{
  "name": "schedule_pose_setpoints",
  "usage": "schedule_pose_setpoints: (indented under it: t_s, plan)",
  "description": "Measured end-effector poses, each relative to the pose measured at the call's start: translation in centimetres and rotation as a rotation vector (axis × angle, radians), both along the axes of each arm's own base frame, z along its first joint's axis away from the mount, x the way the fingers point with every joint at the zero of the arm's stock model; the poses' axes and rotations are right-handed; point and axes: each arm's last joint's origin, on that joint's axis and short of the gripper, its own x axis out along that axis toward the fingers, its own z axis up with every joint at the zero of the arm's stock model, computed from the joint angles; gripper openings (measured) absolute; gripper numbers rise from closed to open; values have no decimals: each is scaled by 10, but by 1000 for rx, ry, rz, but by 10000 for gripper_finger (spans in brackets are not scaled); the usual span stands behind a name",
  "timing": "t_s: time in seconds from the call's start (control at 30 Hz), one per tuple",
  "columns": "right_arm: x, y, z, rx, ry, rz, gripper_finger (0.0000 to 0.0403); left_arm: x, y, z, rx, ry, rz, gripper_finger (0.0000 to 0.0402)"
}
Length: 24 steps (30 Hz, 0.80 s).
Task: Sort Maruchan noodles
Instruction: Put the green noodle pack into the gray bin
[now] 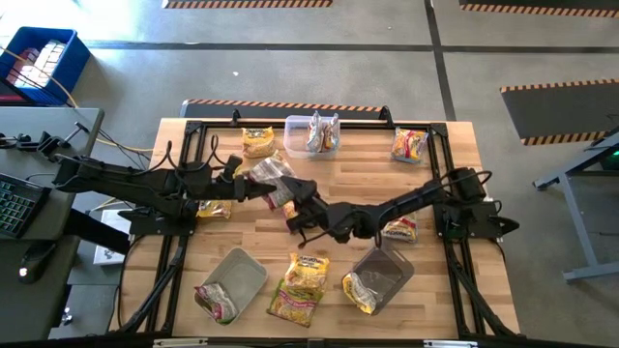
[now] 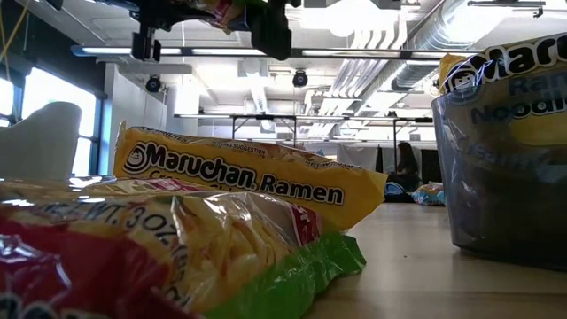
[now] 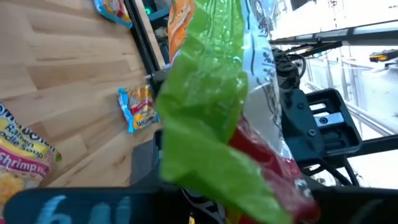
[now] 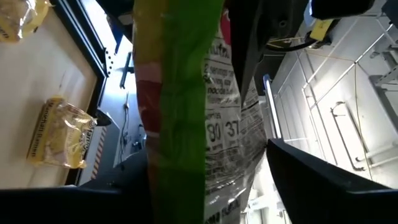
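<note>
Pale butcher-block wood makes up the table (image 1: 193, 145), framed by black rails. Two dark arms reach in from its left and right edges and meet over the middle.

Three tubs sit on it. A clear tub (image 1: 300, 124) at the middle of the far edge holds silvery packets. A grey tub (image 1: 247, 266) lies tilted near the front-left corner with a pink packet in it. A darker tub (image 1: 387, 266) toward the front-right has a yellow packet (image 1: 360, 292) hanging over its rim.

Over the centre of the table, the left gripper (image 1: 259, 184) is clenched on a green-and-silver Maruchan packet (image 1: 274, 179), holding it clear of the wood. The right gripper (image 1: 295, 215) is just beside it. Its fingers are spread to either side of that same packet (image 4: 180, 93), with daylight showing between the wrapper and one finger.

The other noodles lie loose:
- a yellow packet (image 1: 258, 141) near the far edge, left of the clear tub
- a colourful one (image 1: 409, 144) at the far-right corner
- one (image 1: 215, 208) under the left arm
- one (image 1: 399, 229) under the right arm
- two (image 1: 308, 271) (image 1: 295, 303) by the middle of the front edge
</note>
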Motion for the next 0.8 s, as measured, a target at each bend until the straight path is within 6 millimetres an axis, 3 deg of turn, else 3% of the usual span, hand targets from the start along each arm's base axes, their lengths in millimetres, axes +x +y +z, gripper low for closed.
schedule_pose_setpoints:
  t_s: [0.37, 0.8]
  plan:
    - [0, 0, -3, 50, -17, 8, 109, -1, -1, 3, 131, -11, -39, 108]
    - [-15, -4, 23, 176, -97, -26, 101, -2, -1, 6, 740, 13, -107, 185]
